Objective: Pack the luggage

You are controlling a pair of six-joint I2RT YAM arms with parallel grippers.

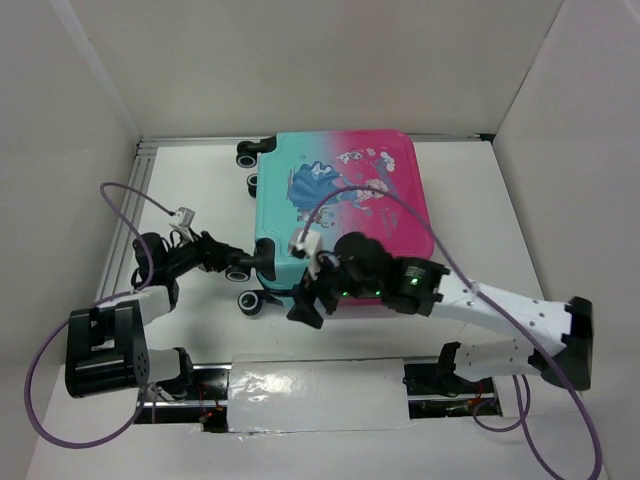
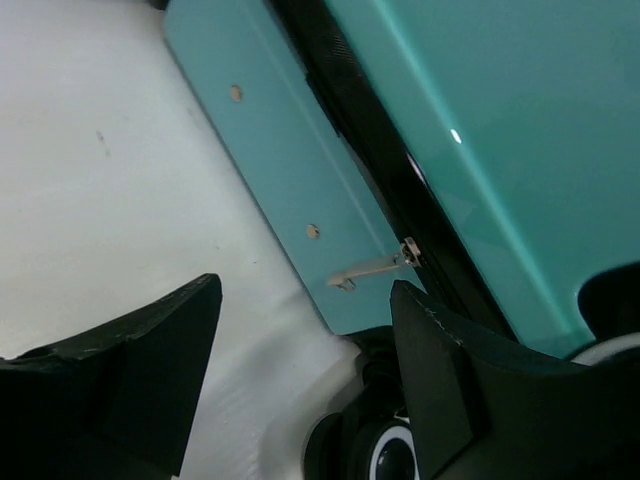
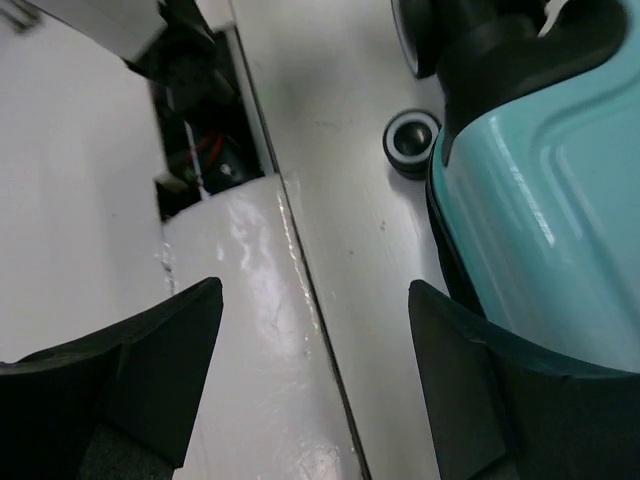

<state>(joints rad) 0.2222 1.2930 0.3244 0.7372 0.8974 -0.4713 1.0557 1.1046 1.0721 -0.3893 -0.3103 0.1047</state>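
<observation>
Left hand [image 1: 228, 258] and right hand [image 1: 308, 300] gape beside wheeled end of luggage [image 1: 345, 200].

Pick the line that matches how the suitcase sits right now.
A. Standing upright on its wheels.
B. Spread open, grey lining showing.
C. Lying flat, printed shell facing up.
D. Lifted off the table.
C: the top view shows the luggage flat on the table, printed shell up.

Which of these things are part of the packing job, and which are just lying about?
Part of the job: the luggage, closed and lying flat; the left hand and right hand, both open at its wheeled end.

Just lying about: purple cables; shiny white strip at the front.
</observation>
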